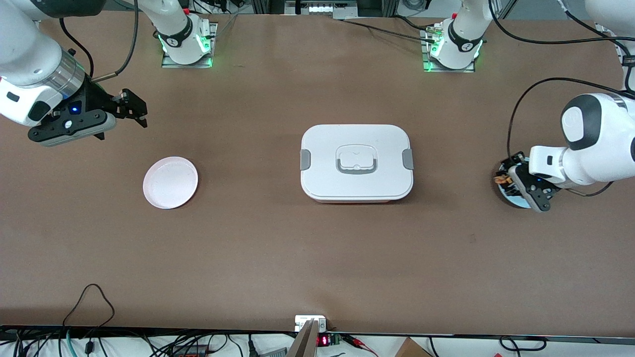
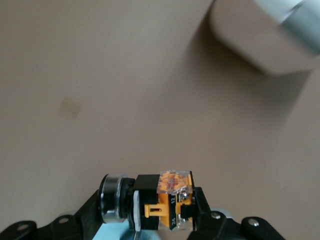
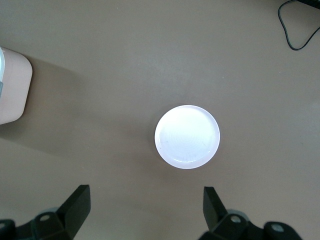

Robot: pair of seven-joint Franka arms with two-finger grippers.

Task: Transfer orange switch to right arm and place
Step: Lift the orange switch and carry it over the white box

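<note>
My left gripper (image 1: pixel 505 177) is shut on the orange switch (image 1: pixel 501 179), a small black block with orange parts. It holds the switch well above a small light-blue plate (image 1: pixel 514 200) at the left arm's end of the table. In the left wrist view the switch (image 2: pixel 161 204) lies sideways between the fingers (image 2: pixel 204 210), with the blue plate (image 2: pixel 114 233) beneath. My right gripper (image 1: pixel 135 110) is open and empty, up in the air at the right arm's end. In the right wrist view it (image 3: pixel 147 201) is over bare table beside a pale pink plate (image 3: pixel 187 136).
The pale pink plate (image 1: pixel 170 182) lies toward the right arm's end. A closed white lunch box (image 1: pixel 356 161) with grey clips and a grey handle sits mid-table; its corner shows in the right wrist view (image 3: pixel 12 85) and the left wrist view (image 2: pixel 260 35).
</note>
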